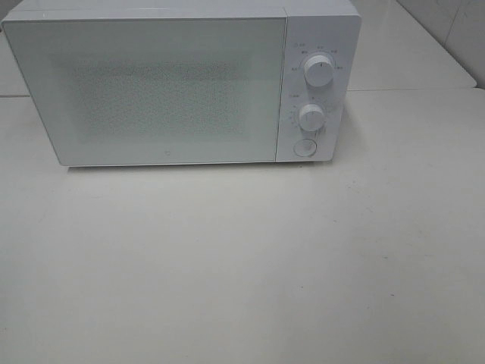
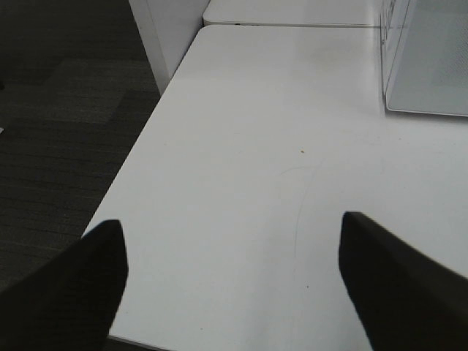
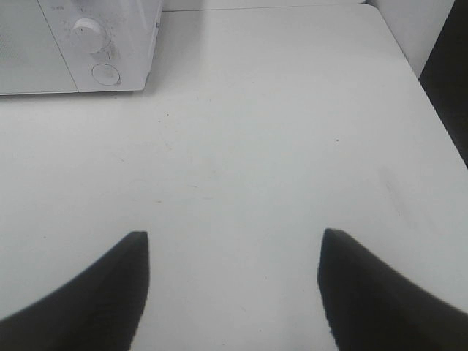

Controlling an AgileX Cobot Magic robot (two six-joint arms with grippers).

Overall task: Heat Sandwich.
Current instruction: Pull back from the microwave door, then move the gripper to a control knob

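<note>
Microwave (image 1: 182, 83) sat at back of counter (image 1: 242, 265), door (image 1: 148, 95) shut. Sandwich not in any view: possibly behind the frosted door, cannot tell. Left claw (image 2: 230, 223) and right claw (image 3: 234, 234) both wide, empty, over bare counter. Step judged ambiguous — before loading, or heating w/ sandwich inside. Next move prob. calls for a press on the round button (image 1: 305, 147) — right claw's side.

Seen of left pincer (image 2: 230, 219): pair of matte black fingers (image 2: 66, 292), wide at base, narrowing to blunt tips, one rounded, other more angular. Plain dark finish, detail lost in shadow. Seen of right pincer (image 3: 234, 232): like black wedge-shaped fingers (image 3: 380, 300), inner edges gently curved, outlines soft with blur.
</note>
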